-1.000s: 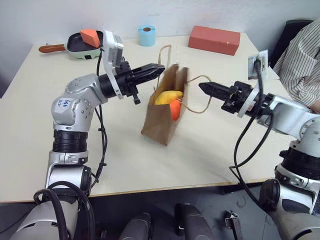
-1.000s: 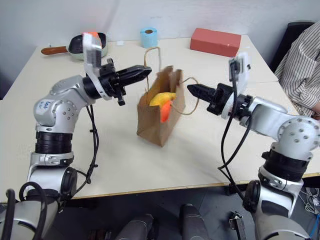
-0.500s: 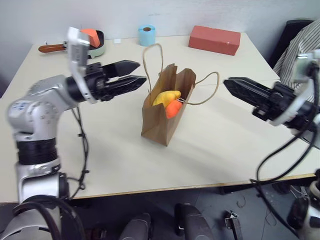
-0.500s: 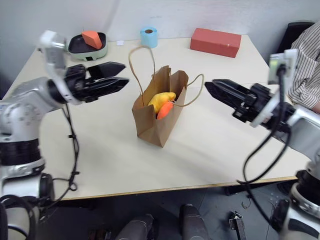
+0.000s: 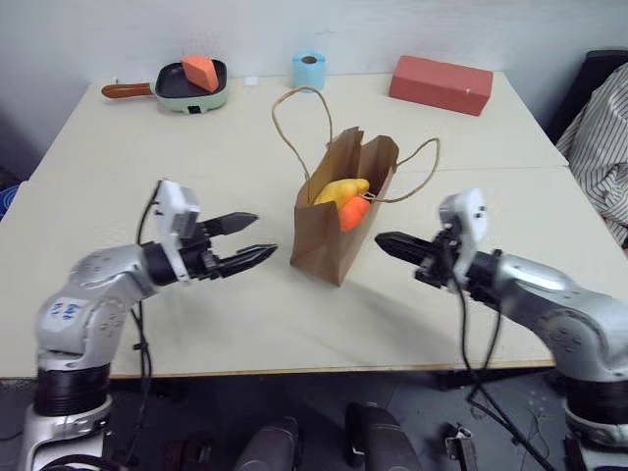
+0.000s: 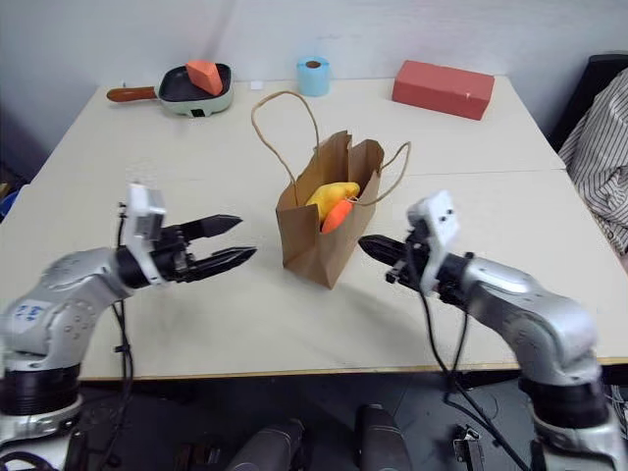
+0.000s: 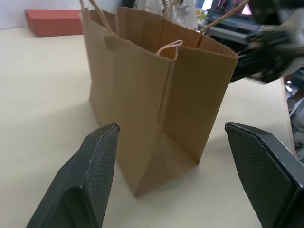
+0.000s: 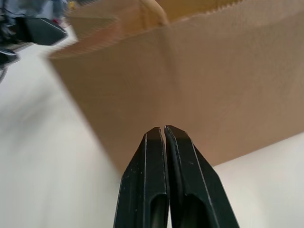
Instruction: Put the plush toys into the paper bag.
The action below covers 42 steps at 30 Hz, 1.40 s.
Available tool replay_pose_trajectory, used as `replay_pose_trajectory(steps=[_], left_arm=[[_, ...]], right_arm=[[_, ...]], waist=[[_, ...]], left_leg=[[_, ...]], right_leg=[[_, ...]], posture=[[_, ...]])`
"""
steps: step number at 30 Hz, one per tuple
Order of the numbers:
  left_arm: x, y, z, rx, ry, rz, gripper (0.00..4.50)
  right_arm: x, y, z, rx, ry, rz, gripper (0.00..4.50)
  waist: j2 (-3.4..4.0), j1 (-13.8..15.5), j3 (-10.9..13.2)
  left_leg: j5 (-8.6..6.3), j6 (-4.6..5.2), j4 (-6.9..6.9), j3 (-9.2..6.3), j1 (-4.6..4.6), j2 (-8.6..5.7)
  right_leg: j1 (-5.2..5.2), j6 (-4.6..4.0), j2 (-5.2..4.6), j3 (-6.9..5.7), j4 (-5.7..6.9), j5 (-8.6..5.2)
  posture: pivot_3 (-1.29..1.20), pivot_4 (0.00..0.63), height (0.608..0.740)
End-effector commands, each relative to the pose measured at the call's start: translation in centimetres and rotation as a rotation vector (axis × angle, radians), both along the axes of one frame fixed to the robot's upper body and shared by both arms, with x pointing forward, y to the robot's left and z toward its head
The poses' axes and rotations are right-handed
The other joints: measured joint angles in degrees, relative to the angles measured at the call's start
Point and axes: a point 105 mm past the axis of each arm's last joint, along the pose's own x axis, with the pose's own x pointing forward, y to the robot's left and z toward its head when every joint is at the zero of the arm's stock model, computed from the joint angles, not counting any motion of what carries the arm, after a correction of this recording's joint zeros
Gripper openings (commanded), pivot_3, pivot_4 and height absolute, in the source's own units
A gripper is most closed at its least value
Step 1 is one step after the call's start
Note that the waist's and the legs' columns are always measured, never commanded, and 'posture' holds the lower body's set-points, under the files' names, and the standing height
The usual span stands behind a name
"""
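I see the bag [image 5: 339, 221] upright mid-table, both toys [image 5: 343, 199] inside, yellow over orange; left gripper [image 5: 247, 240] spread empty on one side, right gripper [image 5: 385, 241] pinched shut on nothing opposite. Bag looks light and crushable; I'd lift by the handles [image 5: 299, 118].

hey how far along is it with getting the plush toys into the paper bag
Done: the yellow plush toy and the orange plush toy both sit inside the paper bag, which stands upright on the table. In hand: nothing; the left gripper is open and empty beside the bag, the right gripper is shut and empty on the bag's other side. Left: no toy lies loose on the table, so the job looks finished.
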Motion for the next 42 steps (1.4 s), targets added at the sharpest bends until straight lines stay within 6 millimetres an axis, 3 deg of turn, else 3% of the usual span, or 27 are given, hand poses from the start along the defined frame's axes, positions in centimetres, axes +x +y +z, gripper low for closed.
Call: replay_pose_trajectory(steps=[1,5,9,13,17,21,25,32,42], left_arm=[[0.2,-1.3,0.7,-0.004,-0.045,-0.056,3.74],[0.9,-2.9,0.5,-0.012,-0.052,-0.088,3.74],[0.2,-4.8,-0.1,-0.009,-0.039,-0.152,3.74],[1.8,-4.7,-1.4,0.061,-0.063,-0.048,3.74],[4.0,-3.7,-0.3,0.013,-0.133,0.103,3.74],[3.9,-3.1,0.6,-0.021,-0.165,0.143,3.74],[3.9,-2.9,0.4,-0.045,-0.138,0.190,3.74],[4.0,-4.7,0.0,-0.060,-0.106,0.163,3.74],[5.3,-5.3,-0.6,-0.056,-0.071,0.224,3.74]], right_arm=[[1.3,1.2,0.3,-0.015,-0.061,-0.003,0.02],[1.5,3.2,0.2,-0.008,-0.068,0.047,0.02],[1.3,4.4,0.2,0.006,-0.066,0.062,0.02],[1.2,5.2,0.1,0.017,-0.067,0.066,0.02],[1.1,5.5,-0.6,-0.021,-0.074,0.072,0.02],[1.1,5.3,-0.8,-0.032,-0.071,0.064,0.02],[1.1,5.3,-0.9,-0.031,-0.071,0.063,0.02],[2.0,5.5,-0.6,-0.041,-0.103,0.043,0.02],[2.5,7.0,-0.4,-0.013,-0.112,0.053,0.02]], waist=[[0.00,-0.41,0.00],[0.01,-0.80,0.00],[0.01,-1.29,0.00],[0.01,-1.83,0.00],[0.01,-1.72,0.00],[0.01,-1.85,0.00],[0.01,-1.83,0.00],[0.00,-1.85,0.00],[0.01,-1.87,-0.01]], left_leg=[[0.00,0.00,-0.02,-0.01,0.00,0.02],[0.00,0.00,-0.13,-0.01,0.02,0.03],[0.00,0.00,-0.12,-0.03,0.01,0.05],[0.00,0.00,-0.12,-0.03,0.02,0.05],[0.00,-0.01,-0.03,-0.05,0.02,0.04],[0.00,-0.01,-0.05,-0.04,0.00,0.03],[0.00,-0.01,-0.05,-0.04,0.00,0.04],[0.00,-0.01,-0.03,-0.04,0.00,0.03],[0.00,-0.01,-0.01,-0.04,0.01,0.02]], right_leg=[[0.00,0.00,0.00,-0.03,0.01,0.00],[-0.04,0.00,0.02,-0.09,0.04,0.00],[-0.04,-0.01,0.03,-0.10,0.06,0.00],[-0.04,0.00,0.03,-0.09,0.08,0.00],[-0.03,0.00,0.03,-0.11,0.09,0.00],[-0.06,0.00,0.03,-0.09,0.12,0.00],[-0.06,0.00,0.03,-0.09,0.12,0.00],[-0.05,0.00,0.03,-0.08,0.14,0.00],[-0.06,0.00,0.03,-0.09,0.19,0.00]], posture=[[0.00,0.150,0.740],[0.00,0.150,0.740],[0.00,0.150,0.740],[0.00,0.150,0.740],[0.00,0.150,0.740],[0.00,0.150,0.740],[0.00,0.150,0.740],[0.00,0.150,0.740],[0.00,0.150,0.740]])
